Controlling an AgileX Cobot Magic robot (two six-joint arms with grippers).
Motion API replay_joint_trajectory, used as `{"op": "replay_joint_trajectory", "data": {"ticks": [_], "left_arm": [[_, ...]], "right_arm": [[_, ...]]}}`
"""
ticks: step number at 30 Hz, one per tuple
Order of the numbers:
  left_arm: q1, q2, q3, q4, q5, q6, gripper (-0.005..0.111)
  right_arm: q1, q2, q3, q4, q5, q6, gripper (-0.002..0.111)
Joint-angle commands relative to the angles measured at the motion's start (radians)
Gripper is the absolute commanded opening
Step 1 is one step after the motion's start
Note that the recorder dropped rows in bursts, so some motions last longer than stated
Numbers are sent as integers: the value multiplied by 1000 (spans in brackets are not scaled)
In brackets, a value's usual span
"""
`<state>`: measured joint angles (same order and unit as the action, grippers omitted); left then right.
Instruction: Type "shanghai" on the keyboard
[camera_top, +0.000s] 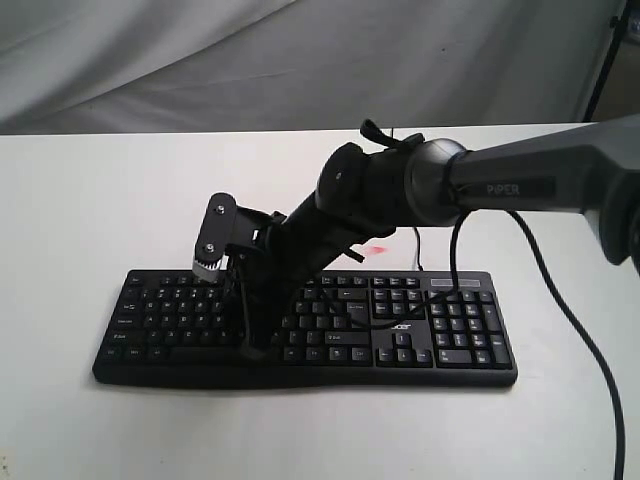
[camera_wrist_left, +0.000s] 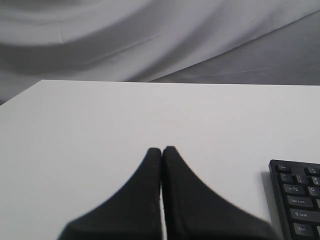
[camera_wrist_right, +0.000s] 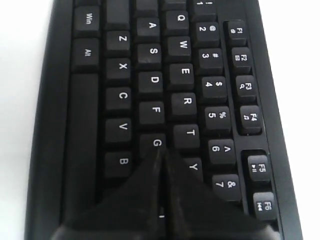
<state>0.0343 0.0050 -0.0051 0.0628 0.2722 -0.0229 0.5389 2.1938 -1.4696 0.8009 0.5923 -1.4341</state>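
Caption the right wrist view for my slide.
Shut right gripper with its tips by the G key of the black keyboard.

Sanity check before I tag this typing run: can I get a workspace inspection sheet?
Surface: white table, bare around the keyboard.
Job's things: black acer keyboard, lying flat around the middle of the table.
Clutter: small red spot behind the keyboard, cannot identify; otherwise nothing seen.
Grippers: right pincer shut, tips just past the G key, contact cannot be told. Left pincer shut, over bare table beside the keyboard's Ctrl end.
Cables: arm cable loops over the table to the right of the keyboard.
Surroundings: grey cloth backdrop; dark stand leg at the far right.
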Motion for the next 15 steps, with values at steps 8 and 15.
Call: {"op": "replay_joint_trajectory", "data": {"ticks": [8, 15], "left_arm": [[-4, -5, 5, -1, -6, -1, 1], [-4, -5, 5, -1, -6, -1, 1]], "right_arm": [[-5, 8, 7, 12, 6, -23, 0], [-10, 24, 7, 21, 16, -35, 0]]}}
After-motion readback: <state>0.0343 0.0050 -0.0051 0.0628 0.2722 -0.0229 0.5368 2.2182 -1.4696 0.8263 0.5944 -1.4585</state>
